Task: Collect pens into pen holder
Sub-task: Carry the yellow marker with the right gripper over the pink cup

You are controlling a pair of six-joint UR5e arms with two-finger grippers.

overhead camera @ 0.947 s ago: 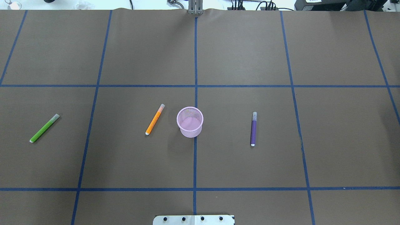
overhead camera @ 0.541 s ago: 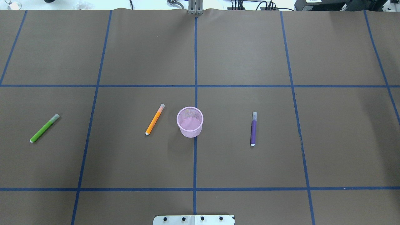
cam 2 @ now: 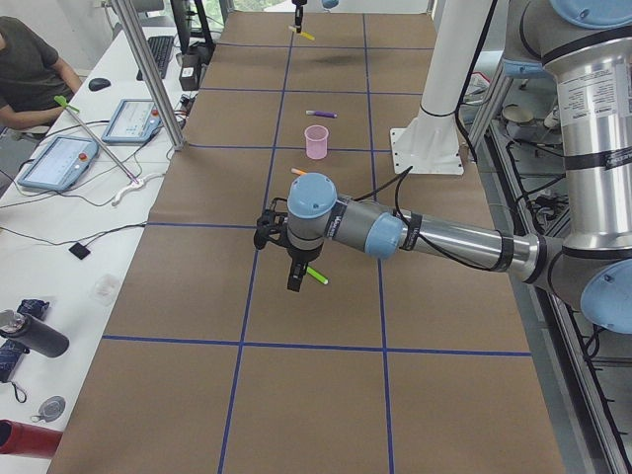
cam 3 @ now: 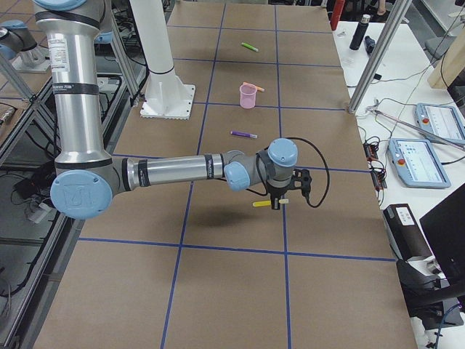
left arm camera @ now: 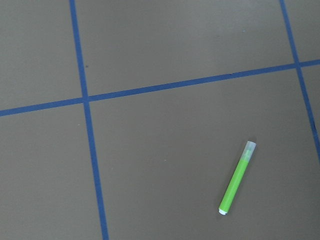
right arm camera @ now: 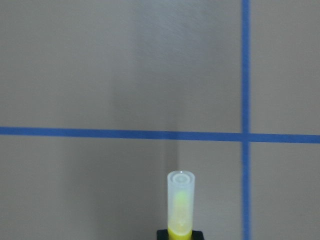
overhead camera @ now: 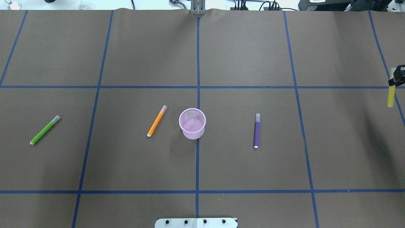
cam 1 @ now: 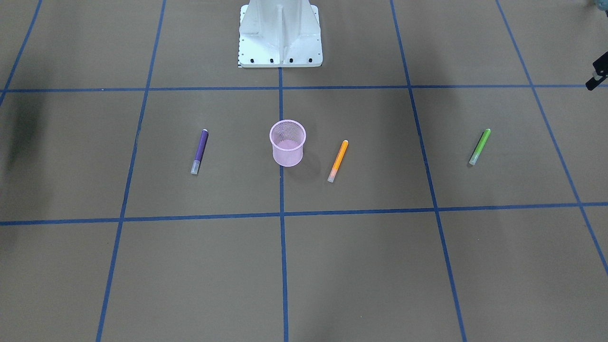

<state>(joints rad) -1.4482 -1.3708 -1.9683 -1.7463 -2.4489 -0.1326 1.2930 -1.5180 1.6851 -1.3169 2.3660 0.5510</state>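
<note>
The pink mesh pen holder (overhead camera: 192, 123) (cam 1: 287, 142) stands upright at the table's middle. An orange pen (overhead camera: 157, 121) lies just left of it, a purple pen (overhead camera: 256, 130) to its right and a green pen (overhead camera: 45, 129) (left arm camera: 237, 177) far to the left. At the overhead view's right edge my right gripper (overhead camera: 395, 81) (right arm camera: 180, 233) is shut on a yellow pen (overhead camera: 391, 96) (right arm camera: 180, 200), held above the table. A dark piece of my left gripper (cam 1: 599, 76) shows at the front view's right edge, above the green pen's area; I cannot tell whether it is open or shut.
The robot's white base (cam 1: 280, 33) stands at the table's near side, nearer than the holder. Blue tape lines divide the brown table cover. Beyond the far edge are metal posts (cam 2: 148, 79), tablets (cam 2: 59, 158) and a seated person (cam 2: 30, 69).
My right gripper, holding the yellow pen, has come into the overhead view at its right edge. The pens on the table and the holder have not moved.
</note>
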